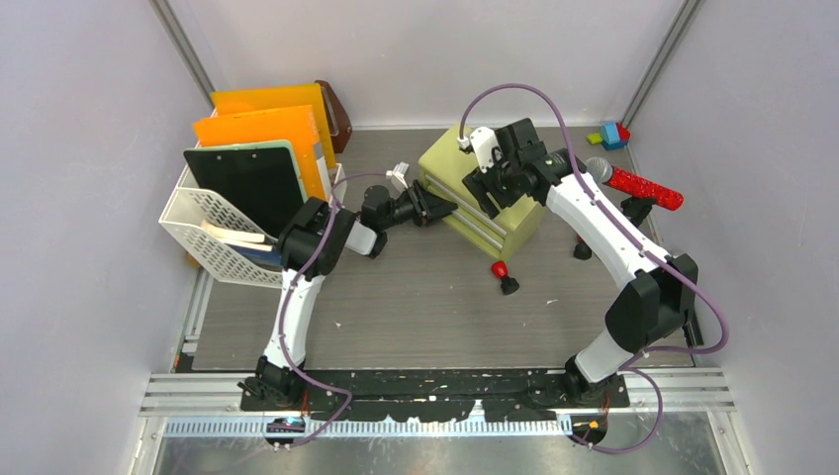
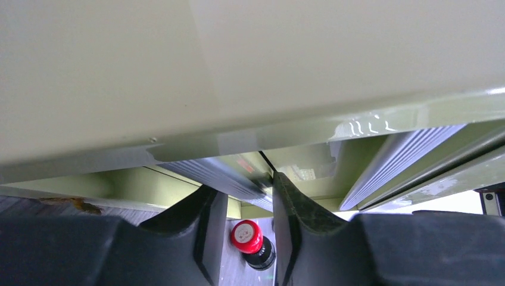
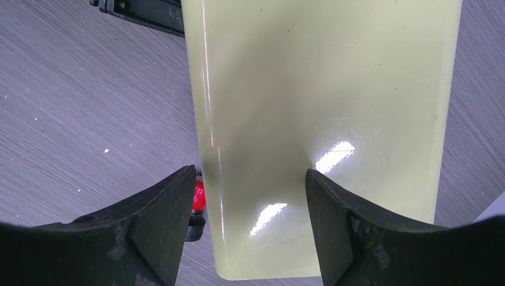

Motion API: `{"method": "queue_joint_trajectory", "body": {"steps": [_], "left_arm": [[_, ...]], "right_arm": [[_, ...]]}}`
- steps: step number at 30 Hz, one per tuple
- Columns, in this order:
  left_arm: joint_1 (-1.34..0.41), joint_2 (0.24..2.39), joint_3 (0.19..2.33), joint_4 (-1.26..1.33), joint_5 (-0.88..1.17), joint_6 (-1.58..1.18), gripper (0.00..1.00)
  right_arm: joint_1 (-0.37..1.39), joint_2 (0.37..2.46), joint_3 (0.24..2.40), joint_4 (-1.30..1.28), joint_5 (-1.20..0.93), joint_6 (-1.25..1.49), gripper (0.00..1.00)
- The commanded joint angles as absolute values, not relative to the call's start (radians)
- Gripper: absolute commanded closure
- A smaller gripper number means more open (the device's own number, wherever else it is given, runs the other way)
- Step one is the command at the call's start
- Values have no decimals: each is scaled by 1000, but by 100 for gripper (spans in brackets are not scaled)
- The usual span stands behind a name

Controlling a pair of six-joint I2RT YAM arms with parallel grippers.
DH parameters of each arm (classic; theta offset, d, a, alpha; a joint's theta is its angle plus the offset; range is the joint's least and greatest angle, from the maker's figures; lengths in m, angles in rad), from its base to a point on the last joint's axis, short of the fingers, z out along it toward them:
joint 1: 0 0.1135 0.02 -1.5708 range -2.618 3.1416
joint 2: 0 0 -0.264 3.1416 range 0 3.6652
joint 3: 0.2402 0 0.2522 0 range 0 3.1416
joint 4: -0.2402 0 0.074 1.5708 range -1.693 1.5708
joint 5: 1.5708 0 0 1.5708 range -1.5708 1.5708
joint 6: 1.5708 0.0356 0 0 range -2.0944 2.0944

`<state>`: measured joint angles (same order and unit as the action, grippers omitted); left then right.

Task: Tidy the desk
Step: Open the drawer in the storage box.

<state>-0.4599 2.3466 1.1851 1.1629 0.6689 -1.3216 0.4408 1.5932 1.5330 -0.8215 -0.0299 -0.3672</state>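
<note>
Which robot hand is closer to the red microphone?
Right. The right gripper hovers over the cabinet near the microphone; the left gripper is at the cabinet's other side, farther away.

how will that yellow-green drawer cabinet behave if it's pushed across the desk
The cabinet looks rigid and boxy, so it would probably slide across the desk rather than roll or flex. Its top shows bright glare, so it is likely smooth and slippery. The ribbed drawer pulls suggest drawers that might slide open if it tips.
</note>
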Motion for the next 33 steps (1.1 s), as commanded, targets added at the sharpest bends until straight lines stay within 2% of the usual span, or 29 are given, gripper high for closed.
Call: {"method": "queue_joint_trajectory", "body": {"steps": [1,3,7,8,20,27,33], "left_arm": [[-472,2367,1220,1233,653,-1337,70],[-472,2368,1222,1240,657,-1348,77],[-472,2359,1205,1260,665,-1371,99],[-472,2353,1196,1265,667,-1376,100],[-456,2212,1014,1277,727,-1359,100],[-420,2132,929,1193,764,-1287,100],[-419,2060,842,1124,778,-1206,93]], "right_arm": [[435,1597,1524,-785,-38,-368,27],[436,1596,1515,-783,-40,-367,27],[434,1596,1500,-779,-32,-369,27],[434,1597,1497,-778,-28,-371,27],[418,1600,1466,-774,-15,-373,28],[413,1599,1448,-774,-22,-378,28],[411,1591,1438,-773,-21,-382,28]]}}
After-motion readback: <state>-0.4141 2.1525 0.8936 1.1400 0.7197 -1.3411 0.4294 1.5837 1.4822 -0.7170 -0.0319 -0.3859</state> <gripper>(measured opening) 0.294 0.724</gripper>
